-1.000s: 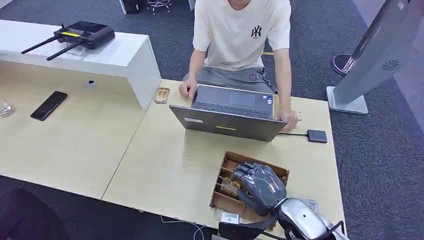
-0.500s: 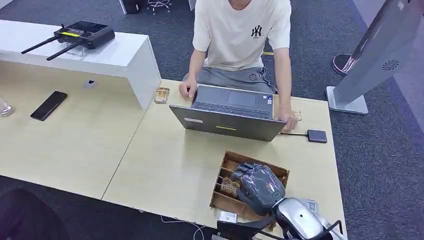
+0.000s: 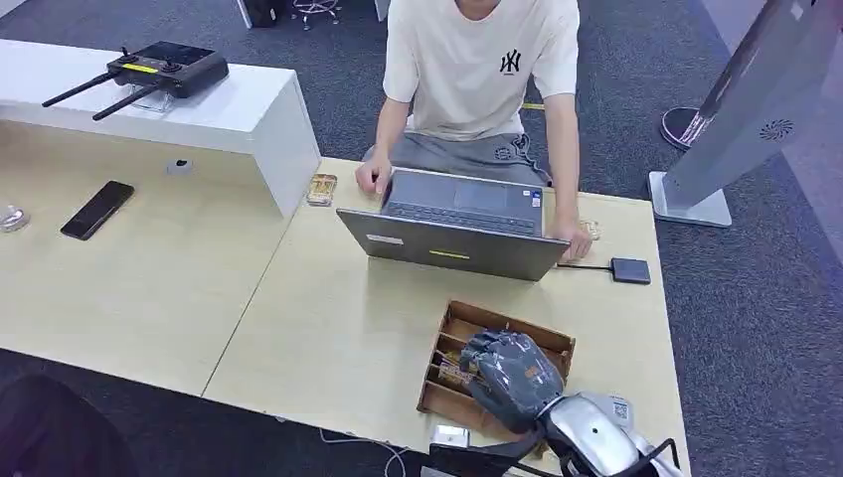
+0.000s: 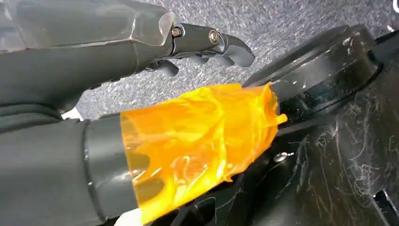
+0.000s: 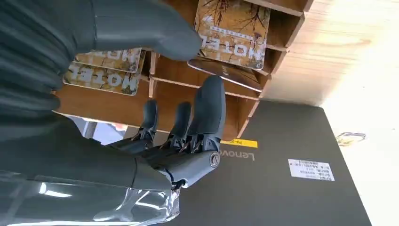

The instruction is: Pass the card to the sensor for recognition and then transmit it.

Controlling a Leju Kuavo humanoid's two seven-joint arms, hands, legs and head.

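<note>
Right hand (image 3: 509,376) has sunk lower into the wooden card box (image 3: 545,339) since a second ago, fingers (image 5: 209,106) spread, one tip on a "MOTEL" card (image 5: 226,71) still in its slot, nothing gripped. Left hand (image 4: 141,52) hangs loosely curled, holding nothing. Further back on the tabletop (image 3: 328,318), a person holds the laptop (image 3: 452,243) by its sides, with the black sensor (image 3: 630,270) beside it.
</note>
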